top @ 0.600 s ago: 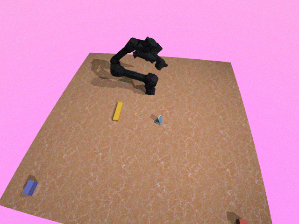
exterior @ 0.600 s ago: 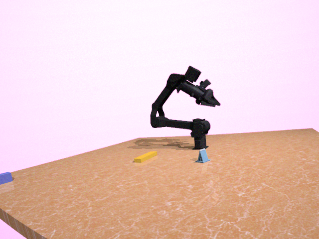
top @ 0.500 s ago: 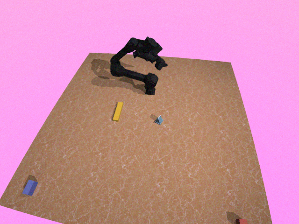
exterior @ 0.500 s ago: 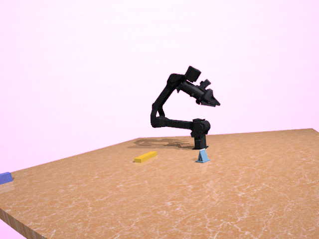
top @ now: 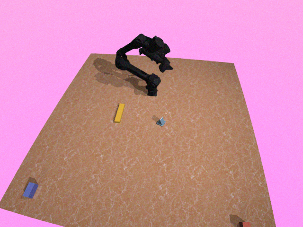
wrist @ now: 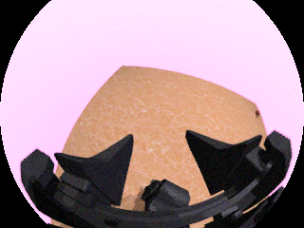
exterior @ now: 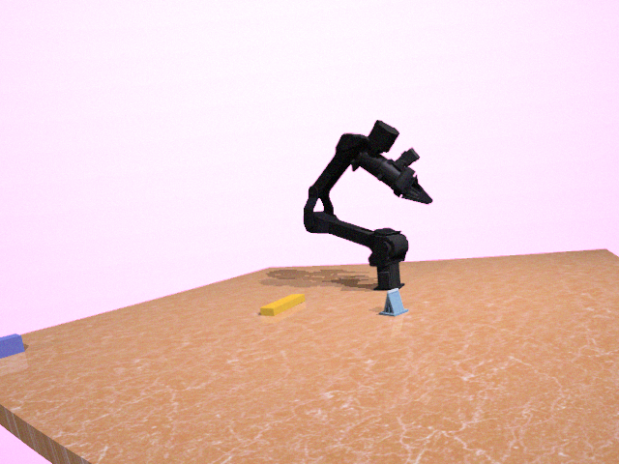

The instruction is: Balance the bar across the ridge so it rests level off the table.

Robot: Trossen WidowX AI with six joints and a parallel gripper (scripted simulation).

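Note:
A yellow bar (top: 119,113) (exterior: 282,304) lies flat on the table, left of the ridge in the top and exterior views. The ridge, a small light-blue wedge (top: 161,121) (exterior: 394,303) on a thin base, stands upright with nothing on it. My gripper (wrist: 160,136) (exterior: 430,201) is open and empty, high above the table behind the bar and the ridge, well away from both. In the top view its fingers (top: 168,69) point down to the right. The bar and the ridge do not show in the wrist view.
A blue block (top: 30,190) (exterior: 11,345) lies near the table's front left corner. A red block (top: 245,224) is cut off at the bottom edge of the top view. The arm's own base (top: 152,92) (exterior: 388,276) stands behind the ridge.

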